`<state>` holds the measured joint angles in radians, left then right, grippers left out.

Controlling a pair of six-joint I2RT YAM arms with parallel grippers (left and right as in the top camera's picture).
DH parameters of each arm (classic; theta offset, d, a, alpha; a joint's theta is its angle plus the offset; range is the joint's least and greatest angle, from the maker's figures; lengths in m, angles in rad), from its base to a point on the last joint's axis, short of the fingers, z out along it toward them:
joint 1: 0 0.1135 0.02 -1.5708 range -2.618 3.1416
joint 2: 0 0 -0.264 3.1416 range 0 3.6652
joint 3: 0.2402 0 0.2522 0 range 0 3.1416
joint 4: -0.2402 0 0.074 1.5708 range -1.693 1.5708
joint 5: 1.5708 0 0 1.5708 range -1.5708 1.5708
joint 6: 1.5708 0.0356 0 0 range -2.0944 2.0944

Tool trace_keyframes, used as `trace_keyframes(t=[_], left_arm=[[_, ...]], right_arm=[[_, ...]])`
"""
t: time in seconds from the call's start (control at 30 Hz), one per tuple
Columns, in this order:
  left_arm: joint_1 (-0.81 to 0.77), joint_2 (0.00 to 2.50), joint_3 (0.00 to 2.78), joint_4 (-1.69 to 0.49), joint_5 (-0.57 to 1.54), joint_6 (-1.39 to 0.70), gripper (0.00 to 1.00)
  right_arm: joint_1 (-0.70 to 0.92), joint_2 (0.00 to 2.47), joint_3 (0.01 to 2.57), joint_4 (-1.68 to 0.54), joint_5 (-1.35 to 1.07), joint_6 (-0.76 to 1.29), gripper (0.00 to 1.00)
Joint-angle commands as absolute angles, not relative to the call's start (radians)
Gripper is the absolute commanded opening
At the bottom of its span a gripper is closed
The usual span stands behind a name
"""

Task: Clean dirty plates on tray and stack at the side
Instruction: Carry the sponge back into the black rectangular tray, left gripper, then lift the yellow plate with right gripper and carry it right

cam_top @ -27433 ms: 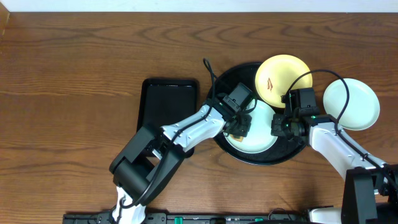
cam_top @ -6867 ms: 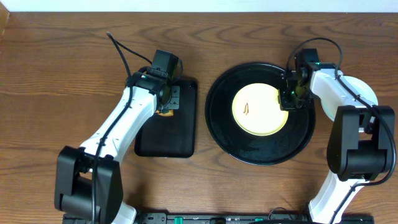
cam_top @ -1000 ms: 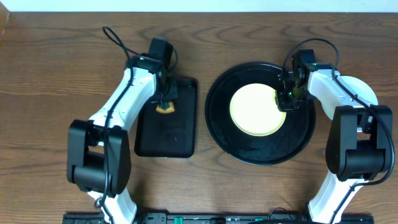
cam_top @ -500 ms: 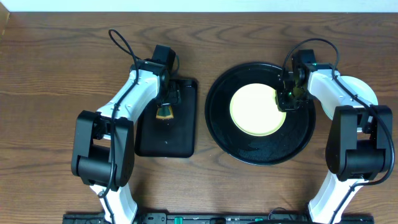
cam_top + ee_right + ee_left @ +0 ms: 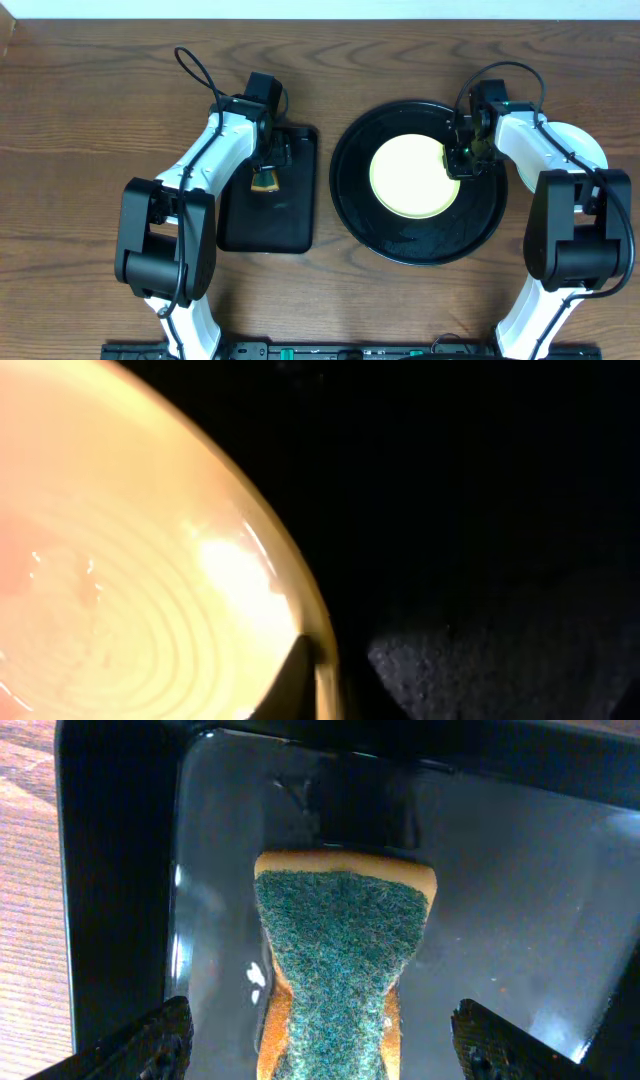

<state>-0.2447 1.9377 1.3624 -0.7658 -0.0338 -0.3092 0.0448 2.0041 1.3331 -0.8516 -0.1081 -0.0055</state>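
A yellow plate [image 5: 408, 176] lies in the middle of the round black tray [image 5: 420, 245], and its face looks free of smears. My right gripper [image 5: 462, 160] is shut on the plate's right rim. In the right wrist view one finger sits inside the yellow plate [image 5: 120, 560] and the other outside it, on the tray [image 5: 450, 480], with the right gripper [image 5: 335, 670] pinching the rim. A pale plate [image 5: 590, 150] lies on the table right of the tray, partly under the right arm. My left gripper [image 5: 266, 170] hangs open over a sponge [image 5: 265, 180].
The green-and-orange sponge [image 5: 340, 950] rests on the rectangular black tray [image 5: 270, 225], left of the round one. It lies between the left gripper's [image 5: 322, 1035] spread fingers [image 5: 160, 1040], touching neither. Cables loop above both arms.
The left gripper has opened and let the sponge go onto the rectangular tray, and its arm shifted slightly. The right gripper has closed tighter on the yellow plate's rim. The plate has not moved.
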Motion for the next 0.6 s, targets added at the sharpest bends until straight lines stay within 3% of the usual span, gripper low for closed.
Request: trace_keyframes(t=[0.0,0.27,0.57], left_arm=[[-0.244,1.943,1.356,-0.769,-0.054,-0.300,0.84],[-0.244,1.943,1.356,-0.769,-0.054,-0.300,0.84],[-0.244,1.943,1.356,-0.769,-0.054,-0.300,0.85]], right_arm=[[0.054,2.014,1.325,-0.846,-0.112,-0.008,0.01],[0.059,1.928,1.469,-0.941,-0.081,-0.038,0.01],[0.124,1.709,1.512,-0.997,0.266,-0.038,0.01]])
